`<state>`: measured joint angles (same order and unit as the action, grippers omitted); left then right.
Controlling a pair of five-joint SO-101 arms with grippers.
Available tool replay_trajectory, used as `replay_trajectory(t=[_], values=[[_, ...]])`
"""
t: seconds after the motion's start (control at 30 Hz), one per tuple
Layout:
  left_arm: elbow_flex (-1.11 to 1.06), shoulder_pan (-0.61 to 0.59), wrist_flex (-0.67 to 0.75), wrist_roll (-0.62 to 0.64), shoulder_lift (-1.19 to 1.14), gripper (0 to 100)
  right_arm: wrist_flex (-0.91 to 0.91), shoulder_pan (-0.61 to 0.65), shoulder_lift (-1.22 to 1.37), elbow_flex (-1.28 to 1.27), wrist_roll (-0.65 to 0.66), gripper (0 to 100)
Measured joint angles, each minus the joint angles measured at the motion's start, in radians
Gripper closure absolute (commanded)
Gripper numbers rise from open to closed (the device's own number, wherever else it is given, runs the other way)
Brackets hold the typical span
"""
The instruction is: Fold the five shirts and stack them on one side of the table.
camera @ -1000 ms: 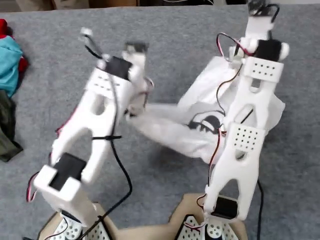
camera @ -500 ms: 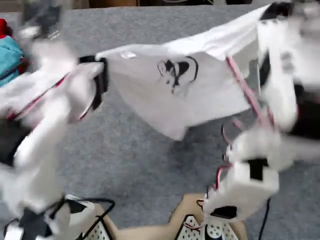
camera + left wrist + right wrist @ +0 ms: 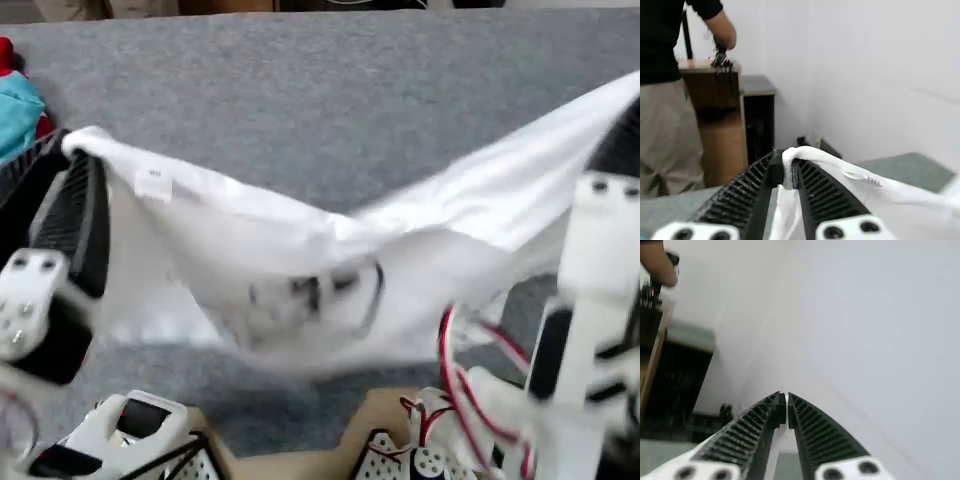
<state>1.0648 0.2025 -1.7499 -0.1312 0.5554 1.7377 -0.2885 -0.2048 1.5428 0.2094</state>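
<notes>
A white shirt (image 3: 330,250) with a dark print hangs stretched in the air between both grippers, high above the grey table (image 3: 350,90). At the left of the high view, my left gripper (image 3: 72,160) is shut on one end of it, near a small label. The left wrist view shows the black fingers (image 3: 812,187) pinching a fold of the white shirt (image 3: 865,190) at the left gripper (image 3: 786,167). My right gripper (image 3: 618,150) holds the other end at the far right, higher up. In its own wrist view the right gripper (image 3: 787,402) is shut, with a thin pale strip between the jaws.
A pile of teal and red clothes (image 3: 15,110) lies at the table's left edge. The arm bases (image 3: 140,440) stand at the front edge, beneath the hanging shirt. Grey table surface shows behind the shirt.
The shirt lay crumpled on the table between the arms. Both arms have lifted it, drawn apart and spread it out, and it now hangs higher and closer to the high camera.
</notes>
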Motion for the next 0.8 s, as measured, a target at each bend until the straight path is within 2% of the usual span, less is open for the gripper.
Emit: replay_trajectory(t=[0.23,0.5,0.67,0.8], values=[[-0.226,-0.098,0.0,-0.002,0.002,98,-0.031,0.005,-0.002,-0.264,0.009,99.0],[-0.615,-0.199,0.034,-0.003,-0.014,98,-0.213,0.138,0.002,-0.669,0.048,99.0],[-0.899,-0.258,0.256,-0.003,-0.015,98,-0.442,0.207,0.002,-0.984,0.048,99.1],[-1.135,-0.301,0.568,-0.003,-0.017,98,-0.713,0.269,0.012,-1.224,0.048,99.2]])
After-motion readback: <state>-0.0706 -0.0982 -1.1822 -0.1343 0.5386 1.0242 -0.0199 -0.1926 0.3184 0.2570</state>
